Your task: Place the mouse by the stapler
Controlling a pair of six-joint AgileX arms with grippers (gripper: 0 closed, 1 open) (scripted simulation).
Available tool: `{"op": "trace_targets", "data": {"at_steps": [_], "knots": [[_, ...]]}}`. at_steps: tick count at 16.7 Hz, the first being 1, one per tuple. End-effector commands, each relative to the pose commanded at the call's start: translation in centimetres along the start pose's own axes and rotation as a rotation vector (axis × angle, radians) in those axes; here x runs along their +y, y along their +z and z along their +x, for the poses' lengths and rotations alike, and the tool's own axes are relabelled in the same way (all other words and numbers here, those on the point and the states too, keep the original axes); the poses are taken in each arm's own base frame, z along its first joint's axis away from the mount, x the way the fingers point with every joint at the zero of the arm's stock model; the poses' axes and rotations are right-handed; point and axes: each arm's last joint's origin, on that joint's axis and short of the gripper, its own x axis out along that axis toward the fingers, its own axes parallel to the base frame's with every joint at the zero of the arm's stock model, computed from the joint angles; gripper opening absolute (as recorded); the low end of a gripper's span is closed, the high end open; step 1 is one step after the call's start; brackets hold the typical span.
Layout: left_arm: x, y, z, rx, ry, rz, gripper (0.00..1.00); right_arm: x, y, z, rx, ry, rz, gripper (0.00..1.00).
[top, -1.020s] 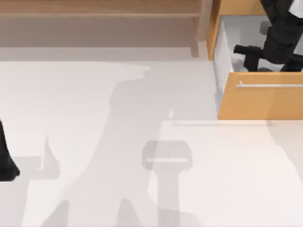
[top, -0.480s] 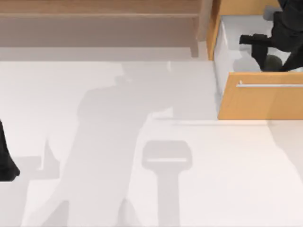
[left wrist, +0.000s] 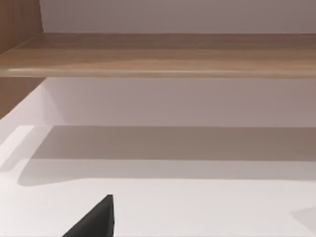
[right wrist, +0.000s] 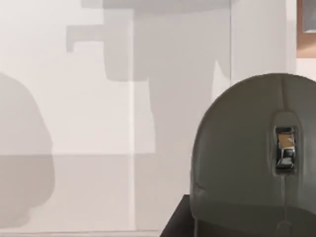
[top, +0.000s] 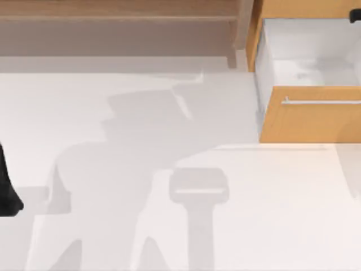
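Note:
The mouse [right wrist: 256,163] is dark grey with a rounded top and a metal scroll wheel, and it looms close in the right wrist view above the white table. A black finger [right wrist: 177,223] of my right gripper lies against its side, so the gripper is shut on it. A tip of my right arm [top: 356,17] pokes in at the far right corner, over the open drawer. The stapler is out of view. My left arm [top: 7,192] is parked at the table's left edge, with one dark fingertip [left wrist: 94,222] in the left wrist view.
An orange drawer front [top: 316,121] with a metal handle [top: 321,102] stands pulled out at the right, its white inside [top: 307,53] bare. A wooden shelf [top: 118,17] runs along the back. Arm shadows fall across the white table [top: 271,203].
My right arm has risen out of the drawer and gone off past the far right corner, taking the mouse with it. The left arm has not moved.

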Motion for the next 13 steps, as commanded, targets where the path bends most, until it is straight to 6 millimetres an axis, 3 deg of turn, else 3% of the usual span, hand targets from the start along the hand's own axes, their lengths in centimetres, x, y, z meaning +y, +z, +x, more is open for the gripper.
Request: {"op": "trace_targets", "data": {"at_steps": [3,6,13], "knots": [[0.0,0.0,0.0,0.0,0.0,0.0,1.0,-4.5,-2.3,-1.7,-0.011,-0.035,-0.035,0.0],[0.0,0.0,0.0,0.0,0.0,0.0,1.0,-8.5,-5.8,-2.2,0.021,-0.059,-0.058,0.0],[0.0,0.0,0.0,0.0,0.0,0.0,1.0,-14.4,-16.1,-0.2,0.144,-0.036,-0.058,0.0]]}}
